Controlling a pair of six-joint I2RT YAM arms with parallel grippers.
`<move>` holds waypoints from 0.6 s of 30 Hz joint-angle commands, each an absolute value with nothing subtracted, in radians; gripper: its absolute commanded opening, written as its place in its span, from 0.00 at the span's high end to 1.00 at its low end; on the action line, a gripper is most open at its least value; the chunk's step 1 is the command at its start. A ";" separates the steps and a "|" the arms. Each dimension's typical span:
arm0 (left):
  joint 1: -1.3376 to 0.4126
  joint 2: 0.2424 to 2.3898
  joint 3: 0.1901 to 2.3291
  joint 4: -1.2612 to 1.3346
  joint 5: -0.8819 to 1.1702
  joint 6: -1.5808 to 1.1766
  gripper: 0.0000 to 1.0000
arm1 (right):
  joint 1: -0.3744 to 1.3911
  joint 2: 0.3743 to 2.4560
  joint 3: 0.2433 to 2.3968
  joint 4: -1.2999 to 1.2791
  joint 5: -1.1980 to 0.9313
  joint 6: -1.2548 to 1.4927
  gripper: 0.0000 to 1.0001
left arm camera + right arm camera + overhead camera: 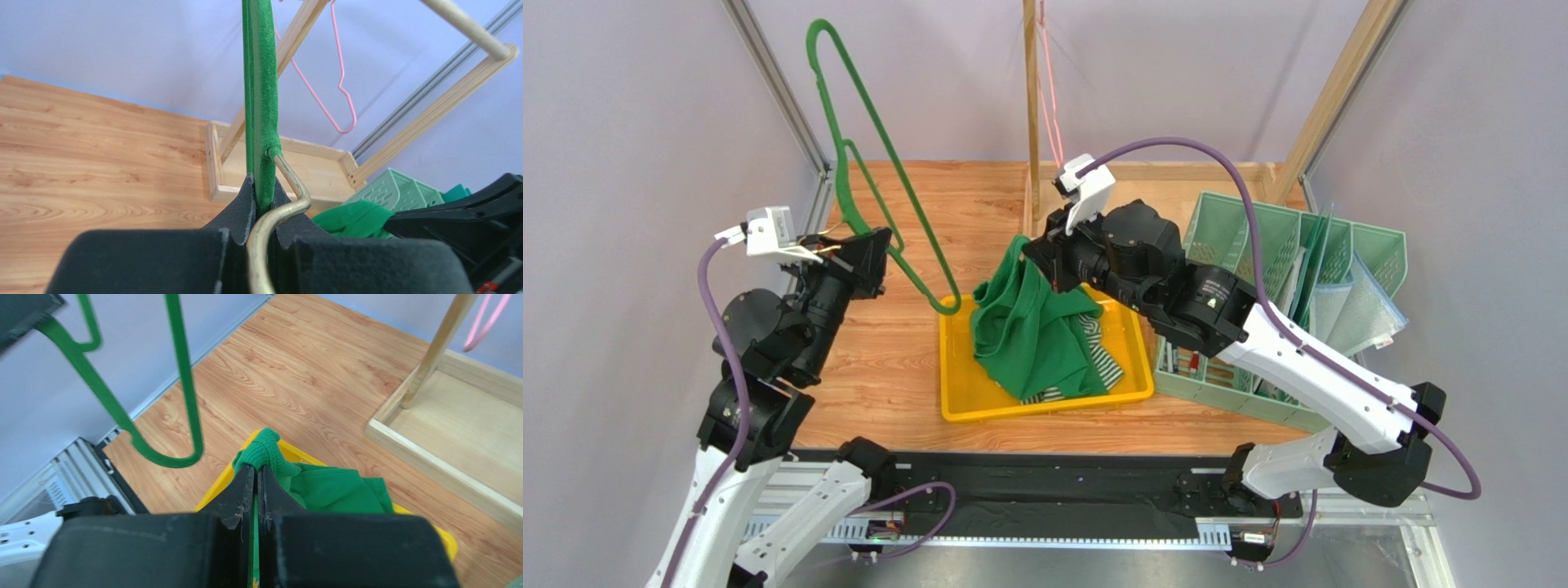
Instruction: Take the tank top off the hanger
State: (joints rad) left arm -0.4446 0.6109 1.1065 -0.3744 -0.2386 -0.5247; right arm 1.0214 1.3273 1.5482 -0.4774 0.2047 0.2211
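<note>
The left claw [263, 205] is clenched on the green flocked hanger [261, 92] at its neck, and the frame rises above it. The right claw [258, 478] pinches a strap of the green fabric tank top [331, 490], which drapes below it into the yellow plastic tray [955, 368], seemingly free of the hanger. The step is best done by lowering straight down, then releasing.

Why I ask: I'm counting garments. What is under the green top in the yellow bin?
A striped garment peeks out under the green top, inside the bin. How far it extends, and whether anything else lies beneath, is covered by the top.
</note>
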 commanded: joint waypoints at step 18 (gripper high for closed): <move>-0.445 0.379 1.338 -0.877 -0.313 -0.502 1.00 | 1.037 1.293 1.929 -0.515 0.144 0.118 1.00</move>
